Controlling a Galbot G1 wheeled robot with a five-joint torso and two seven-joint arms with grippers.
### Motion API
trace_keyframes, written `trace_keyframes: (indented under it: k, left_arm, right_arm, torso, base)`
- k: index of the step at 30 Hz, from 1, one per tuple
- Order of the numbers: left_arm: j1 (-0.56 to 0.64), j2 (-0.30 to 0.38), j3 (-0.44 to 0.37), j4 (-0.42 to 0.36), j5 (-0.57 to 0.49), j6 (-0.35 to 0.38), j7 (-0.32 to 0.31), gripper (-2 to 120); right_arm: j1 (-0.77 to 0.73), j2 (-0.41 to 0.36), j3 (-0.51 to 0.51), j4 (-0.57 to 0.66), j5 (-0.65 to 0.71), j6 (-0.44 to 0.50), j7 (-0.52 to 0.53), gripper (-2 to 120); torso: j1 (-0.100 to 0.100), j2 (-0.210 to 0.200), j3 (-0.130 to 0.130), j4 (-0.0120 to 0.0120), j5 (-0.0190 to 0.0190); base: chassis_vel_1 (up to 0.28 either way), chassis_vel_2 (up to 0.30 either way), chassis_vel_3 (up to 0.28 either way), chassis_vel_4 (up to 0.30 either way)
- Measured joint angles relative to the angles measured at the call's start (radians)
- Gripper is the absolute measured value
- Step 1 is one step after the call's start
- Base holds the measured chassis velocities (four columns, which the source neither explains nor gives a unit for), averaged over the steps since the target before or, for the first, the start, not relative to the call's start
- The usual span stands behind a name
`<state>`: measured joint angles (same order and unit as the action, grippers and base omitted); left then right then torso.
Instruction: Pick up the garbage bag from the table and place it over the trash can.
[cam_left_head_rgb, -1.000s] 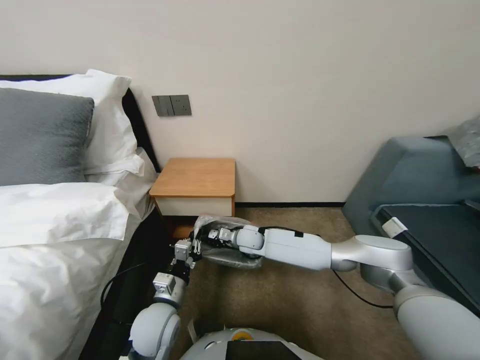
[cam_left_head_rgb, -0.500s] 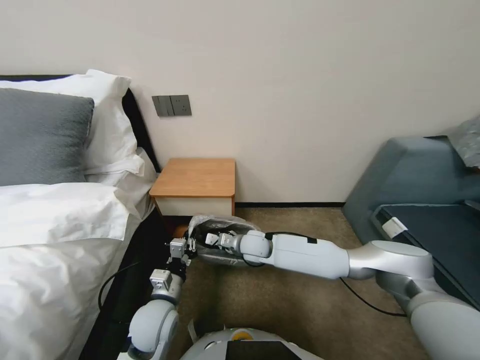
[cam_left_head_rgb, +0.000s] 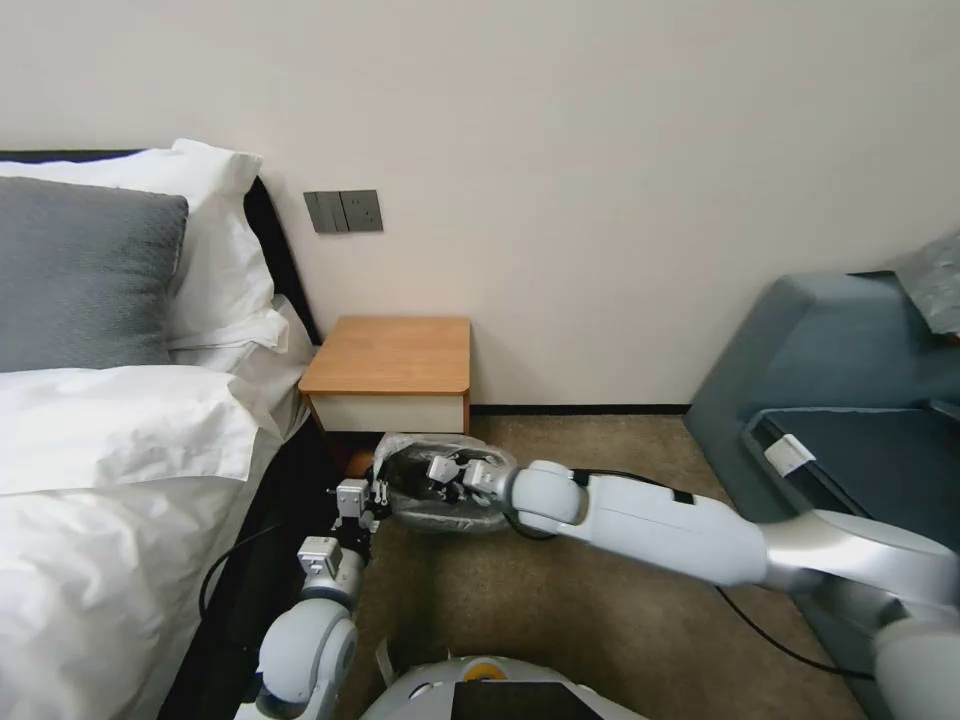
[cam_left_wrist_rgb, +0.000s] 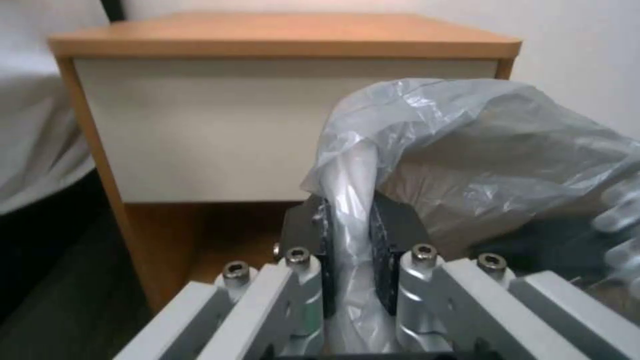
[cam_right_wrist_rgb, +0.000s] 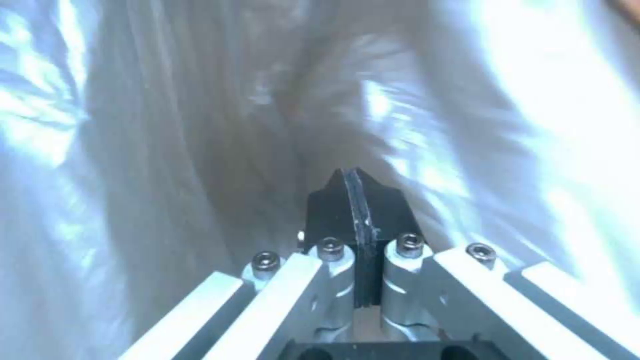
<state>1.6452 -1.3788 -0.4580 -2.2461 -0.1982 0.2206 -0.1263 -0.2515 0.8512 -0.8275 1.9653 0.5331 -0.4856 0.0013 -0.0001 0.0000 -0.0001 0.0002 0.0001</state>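
The garbage bag, thin grey crinkly plastic, billows open low over the carpet just in front of the table, an orange-brown nightstand with a white drawer front. My left gripper is at the bag's left side, shut on a bunched strip of its edge. The right arm reaches in from the right, and my right gripper is inside the bag with its fingers pressed together and plastic all around. The trash can is hidden.
A bed with white bedding and its dark frame run along the left, with a black cable hanging from my left arm beside it. A blue-grey seat stands at the right. Open carpet lies in front of me.
The right arm has drawn back to the right, its gripper still inside the bag. The bag has shifted left toward the nightstand. The left gripper moved slightly left, still holding the edge.
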Motion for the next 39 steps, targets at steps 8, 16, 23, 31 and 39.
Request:
trace_keyframes:
  k: [8, 16, 23, 31, 39]
  left_arm:
    - [-0.010, 0.003, 0.002, -0.004, -0.147, 0.059, -0.051, 9]
    - [0.018, -0.016, -0.009, -0.027, -0.265, 0.140, -0.094, 9]
    - [0.010, -0.004, -0.006, -0.027, -0.331, 0.224, -0.098, 9]
    - [0.001, 0.018, -0.006, -0.001, -0.372, 0.252, -0.085, 9]
    - [0.002, 0.032, 0.002, 0.052, -0.398, 0.264, -0.079, 9]
  right_arm:
    - [-0.316, -0.185, 0.379, 0.209, -0.026, 0.044, -0.024, 0]
    - [-0.662, -0.232, 0.708, 0.367, -0.079, 0.165, 0.055, 28]
    - [-0.874, -0.129, 0.958, 0.397, -0.081, 0.229, 0.108, 53]
    - [-1.031, 0.009, 1.098, 0.385, -0.120, 0.277, 0.130, 86]
    - [-1.142, 0.228, 1.285, 0.340, -0.094, 0.289, 0.166, 100]
  torso:
    - [0.000, 0.000, 0.000, -0.0007, 0.0004]
    - [0.000, 0.000, 0.000, 0.0008, 0.0007]
    - [0.000, 0.000, 0.000, -0.0007, -0.0005]
    - [0.000, 0.000, 0.000, -0.0002, -0.0003]
    - [0.000, 0.000, 0.000, -0.0003, -0.0001]
  base:
    - [0.000, 0.000, 0.000, 0.000]
    - [0.000, 0.000, 0.000, 0.000]
    - [0.000, 0.000, 0.000, 0.000]
    - [0.000, 0.000, 0.000, 0.000]
    - [0.000, 0.000, 0.000, 0.000]
